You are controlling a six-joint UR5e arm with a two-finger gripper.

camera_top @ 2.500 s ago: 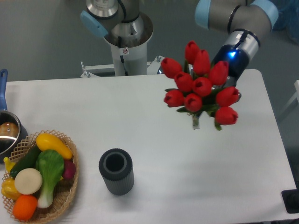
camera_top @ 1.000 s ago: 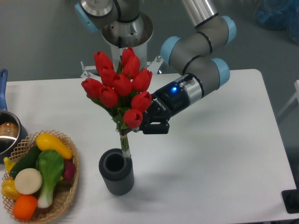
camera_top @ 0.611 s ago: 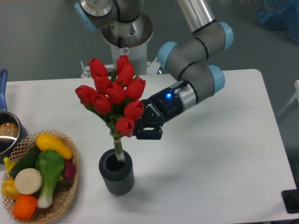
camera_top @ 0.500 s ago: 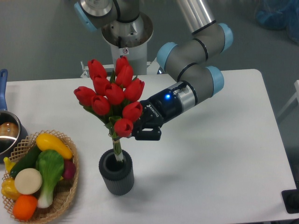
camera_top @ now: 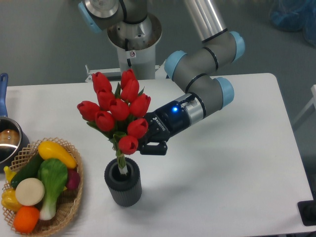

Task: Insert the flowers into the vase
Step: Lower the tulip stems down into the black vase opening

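Flowers held with their stems in the vase

The gripper (camera_top: 143,144) is closed on the flowers (camera_top: 117,109), just under the red buds, and the bound green stems reach down into the round mouth of the dark ribbed vase (camera_top: 123,182). The bunch leans slightly to the left above the vase, which stands on the white table (camera_top: 232,163). To the left sit a wicker basket (camera_top: 72,202) of toy vegetables (camera_top: 42,185) and a steel pot (camera_top: 8,140).
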